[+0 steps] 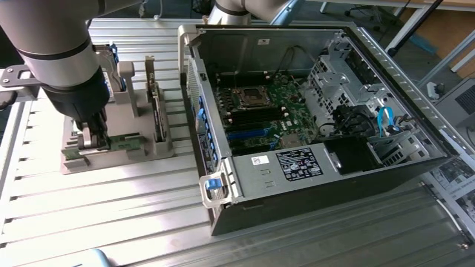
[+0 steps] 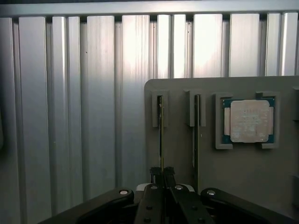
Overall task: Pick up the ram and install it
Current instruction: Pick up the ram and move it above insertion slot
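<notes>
Black fingers (image 2: 169,177) are pinched shut on the thin edge of the ram (image 2: 161,126), which stands upright in its slot in the grey holder (image 2: 243,172). Beside it stands another stick (image 2: 196,135), then a processor (image 2: 248,121), all on the ribbed tabletop (image 2: 93,116).

the gripper (image 1: 93,143) is down on the green ram (image 1: 124,142), pinching it in the grey holder (image 1: 159,149). the open computer case (image 1: 256,172) lies just beside, on the exterior view's right, on the metal table (image 1: 111,206).

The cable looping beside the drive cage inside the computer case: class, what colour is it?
Blue. The cable shows best in the exterior view.
</notes>
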You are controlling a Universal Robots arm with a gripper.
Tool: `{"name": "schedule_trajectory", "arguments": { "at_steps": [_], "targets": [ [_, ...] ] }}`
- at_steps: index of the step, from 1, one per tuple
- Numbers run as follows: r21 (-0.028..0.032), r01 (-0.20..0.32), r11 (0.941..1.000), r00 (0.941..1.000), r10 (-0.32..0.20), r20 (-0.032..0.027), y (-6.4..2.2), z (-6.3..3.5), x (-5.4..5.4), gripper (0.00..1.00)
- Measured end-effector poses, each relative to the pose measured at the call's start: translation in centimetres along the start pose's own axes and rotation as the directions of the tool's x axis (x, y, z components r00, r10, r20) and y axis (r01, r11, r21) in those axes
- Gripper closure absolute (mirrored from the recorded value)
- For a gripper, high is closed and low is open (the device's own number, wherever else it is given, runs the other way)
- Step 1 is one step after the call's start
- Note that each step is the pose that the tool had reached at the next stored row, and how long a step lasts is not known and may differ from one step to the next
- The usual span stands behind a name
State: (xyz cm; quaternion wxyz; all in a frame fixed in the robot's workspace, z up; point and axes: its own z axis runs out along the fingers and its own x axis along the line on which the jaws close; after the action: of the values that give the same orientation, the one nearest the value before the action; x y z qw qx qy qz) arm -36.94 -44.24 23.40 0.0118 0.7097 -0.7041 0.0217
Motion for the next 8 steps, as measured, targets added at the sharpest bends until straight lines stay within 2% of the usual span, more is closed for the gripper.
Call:
{"name": "schedule_trajectory", "arguments": {
  "at_steps": [8],
  "targets": [
    [0.0000, 0.000, 1.0000, 1.0000, 0.000, 0.0000, -0.01, -0.58, 0.03, 0.88]
  ]
}}
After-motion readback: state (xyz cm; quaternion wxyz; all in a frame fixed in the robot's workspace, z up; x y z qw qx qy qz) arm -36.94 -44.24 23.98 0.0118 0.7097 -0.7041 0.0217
